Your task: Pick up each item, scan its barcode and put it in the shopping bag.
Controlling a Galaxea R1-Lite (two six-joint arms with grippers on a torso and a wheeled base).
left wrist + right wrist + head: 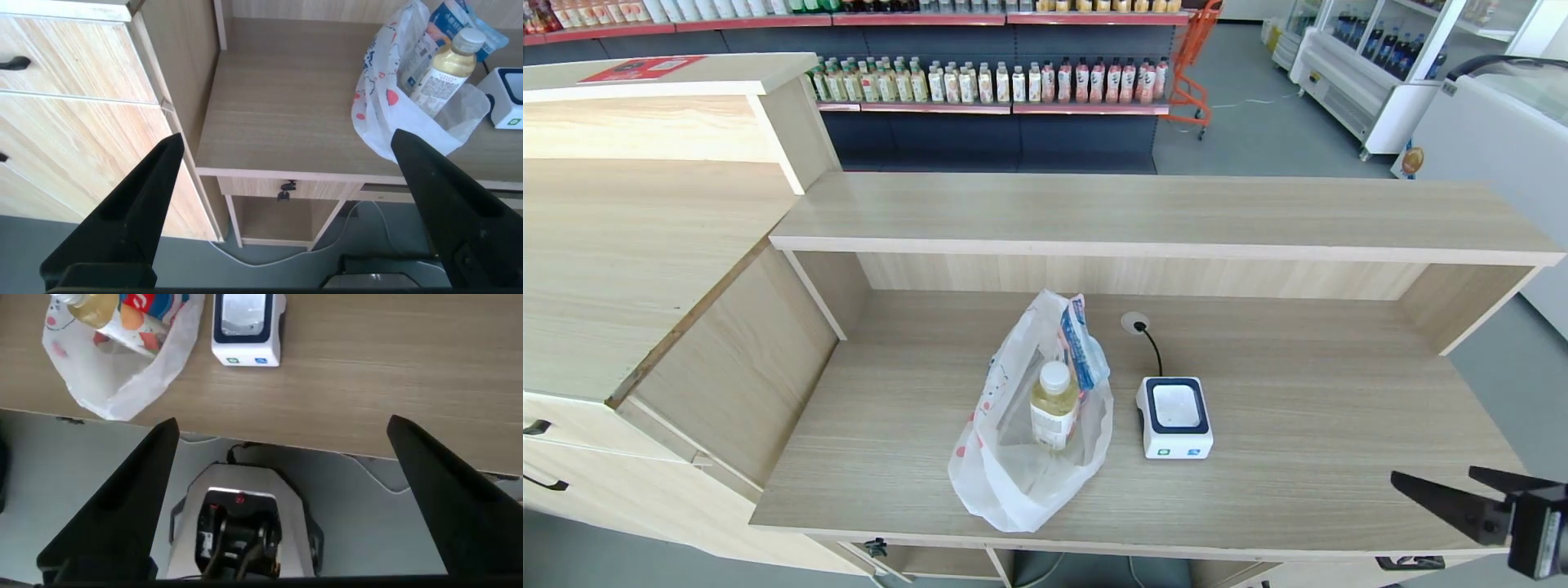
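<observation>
A white plastic shopping bag [1013, 474] stands open in the middle of the wooden counter [1298, 425]. Inside it are a yellow drink bottle [1054, 404] with a white cap and a blue and white packet [1082, 343]. To the bag's right lies the white barcode scanner [1174, 416]. My right gripper [1432, 473] hangs open and empty off the counter's front right corner. In the left wrist view my left gripper [288, 137] is open and empty, in front of the counter's front left edge, with the bag [384, 106], bottle [448, 69] and scanner [508, 94] beyond. The right wrist view has the bag [122, 367] and scanner [245, 327] beyond my right gripper [282, 423].
A raised ledge [1160, 216] runs along the counter's back. A taller wooden cabinet [645, 245] with drawers walls in the left side. The scanner's cable [1153, 347] runs to a hole in the counter. Store shelves with bottles [988, 82] stand behind.
</observation>
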